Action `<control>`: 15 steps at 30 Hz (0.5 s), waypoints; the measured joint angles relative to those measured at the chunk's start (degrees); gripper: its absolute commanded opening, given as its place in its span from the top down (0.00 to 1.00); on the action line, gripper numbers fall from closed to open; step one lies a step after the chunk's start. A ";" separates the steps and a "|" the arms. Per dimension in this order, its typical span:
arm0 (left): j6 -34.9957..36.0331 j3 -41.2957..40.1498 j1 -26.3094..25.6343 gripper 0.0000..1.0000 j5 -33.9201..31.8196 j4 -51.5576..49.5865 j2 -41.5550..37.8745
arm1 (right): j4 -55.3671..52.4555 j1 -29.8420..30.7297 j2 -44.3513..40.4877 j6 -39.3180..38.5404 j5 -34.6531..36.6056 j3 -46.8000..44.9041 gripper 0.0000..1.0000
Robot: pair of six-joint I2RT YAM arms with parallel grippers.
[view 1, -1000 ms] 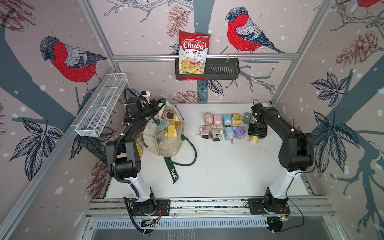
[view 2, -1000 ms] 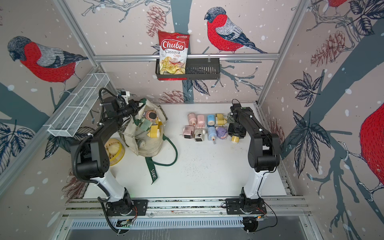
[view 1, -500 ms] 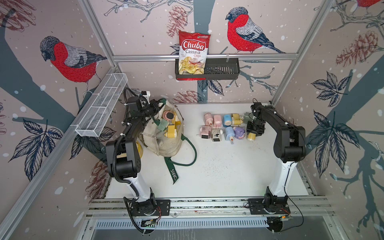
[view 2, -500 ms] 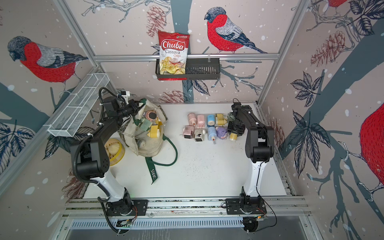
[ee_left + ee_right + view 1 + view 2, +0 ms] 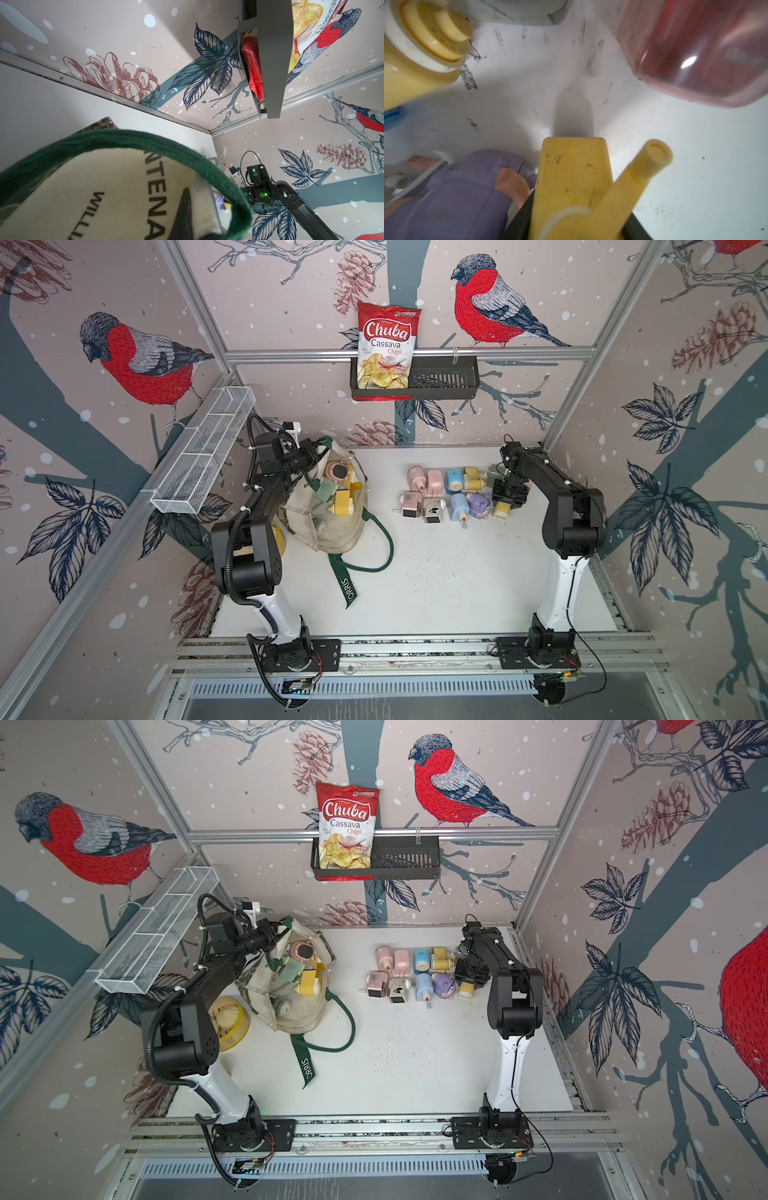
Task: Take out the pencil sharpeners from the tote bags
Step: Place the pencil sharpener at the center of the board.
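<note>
Pencil sharpeners [image 5: 459,504] lie in two places in both top views: a double row on the white table [image 5: 436,572] right of centre, and a heap inside the tote bag [image 5: 332,526] left of centre. Nearest the lower edge of the frame, the bag's loose green handle [image 5: 347,589] trails across the table with its lettering up. Above it the cream bag lies slumped with its mouth facing up. A green sharpener [image 5: 324,489] and a pink sharpener [image 5: 337,470] with a dark face show in the opening. A yellow bowl [image 5: 241,1029] sits just left of the bag, partly hidden by the left arm.

At the bag's far rim the left gripper [image 5: 309,452] is clamped fully closed on the cream fabric. In the left wrist view one dark finger [image 5: 185,203] presses against a fold of canvas.

At the right end of the nearer row, the right gripper [image 5: 510,494] holds the yellow sharpener [image 5: 501,510], its jaws about half apart around the body. The right wrist view shows dark fingers [image 5: 517,224] on either side of it, its crank sticking out, and the purple sharpener [image 5: 456,197] just beside it. Whether it rests on the table cannot be told.

Farthest back, at upper centre, a chips bag [image 5: 386,348] stands in a black basket [image 5: 444,379] on the wall.
</note>
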 measured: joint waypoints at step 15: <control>0.09 0.15 0.00 1.00 -0.07 -0.33 0.07 | 1.05 0.33 0.26 -0.22 1.64 -0.15 0.43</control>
